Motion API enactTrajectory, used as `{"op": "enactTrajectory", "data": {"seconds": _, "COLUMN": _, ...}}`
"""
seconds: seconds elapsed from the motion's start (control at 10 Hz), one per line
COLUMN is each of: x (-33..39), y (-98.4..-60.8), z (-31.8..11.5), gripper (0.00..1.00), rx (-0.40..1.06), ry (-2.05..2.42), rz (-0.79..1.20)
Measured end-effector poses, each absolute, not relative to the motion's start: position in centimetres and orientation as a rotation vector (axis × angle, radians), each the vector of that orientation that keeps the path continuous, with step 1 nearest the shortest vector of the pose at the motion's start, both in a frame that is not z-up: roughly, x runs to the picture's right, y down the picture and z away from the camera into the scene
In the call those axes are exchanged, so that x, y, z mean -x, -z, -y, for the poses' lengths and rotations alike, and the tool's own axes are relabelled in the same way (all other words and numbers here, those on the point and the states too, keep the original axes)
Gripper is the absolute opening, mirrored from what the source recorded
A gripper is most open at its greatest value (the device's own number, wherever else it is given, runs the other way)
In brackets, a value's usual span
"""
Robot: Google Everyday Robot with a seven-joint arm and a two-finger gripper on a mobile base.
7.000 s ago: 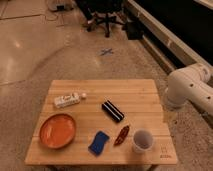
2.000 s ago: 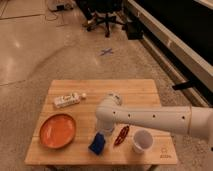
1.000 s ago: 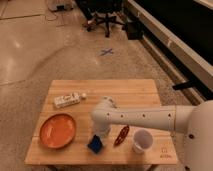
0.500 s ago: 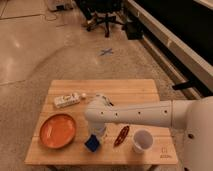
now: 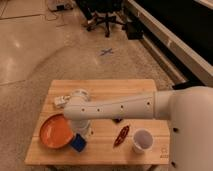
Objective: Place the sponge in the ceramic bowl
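The blue sponge is just below my gripper, which points straight down and is shut on it, near the table's front edge. The sponge's left side touches or overlaps the right rim of the orange ceramic bowl, which sits at the table's front left. My white arm stretches across the table from the right and hides the middle of it.
A white cup stands at the front right, with a small red item lying to its left. A white bottle lies at the back left. The black block peeks out under my arm. The wooden table stands on a speckled rug.
My gripper has moved left toward the bowl, and the sponge has travelled with it from the table's front middle to the bowl's right rim.
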State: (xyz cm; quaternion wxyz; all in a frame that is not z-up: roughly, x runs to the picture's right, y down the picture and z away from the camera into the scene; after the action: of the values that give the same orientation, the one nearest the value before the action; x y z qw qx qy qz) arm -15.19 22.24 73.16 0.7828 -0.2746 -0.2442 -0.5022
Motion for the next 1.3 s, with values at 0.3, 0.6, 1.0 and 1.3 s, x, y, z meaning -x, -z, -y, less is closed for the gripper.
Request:
{"op": "enactTrajectory", "data": {"seconds": 0.3, "x": 19.0, "y": -73.1, "z": -20.0, "gripper": 0.02, "rx": 0.560, "ry": 1.153, "rz": 0.564}}
{"op": "enactTrajectory", "data": {"seconds": 0.6, "x": 22.6, "y": -73.5, "z": -18.6, "gripper": 0.29, "rx": 0.532, "ry": 1.210, "rz": 0.605}}
{"op": "enactTrajectory", "data": {"seconds": 1.0, "x": 25.9, "y": -74.5, "z": -17.7, "gripper": 0.64, "rx": 0.495, "ry": 1.254, "rz": 0.652}}
{"op": "enactTrajectory", "data": {"seconds": 1.3, "x": 25.8, "y": -74.6, "z": -17.7, "gripper": 0.67, "rx": 0.495, "ry": 1.251, "rz": 0.650}}
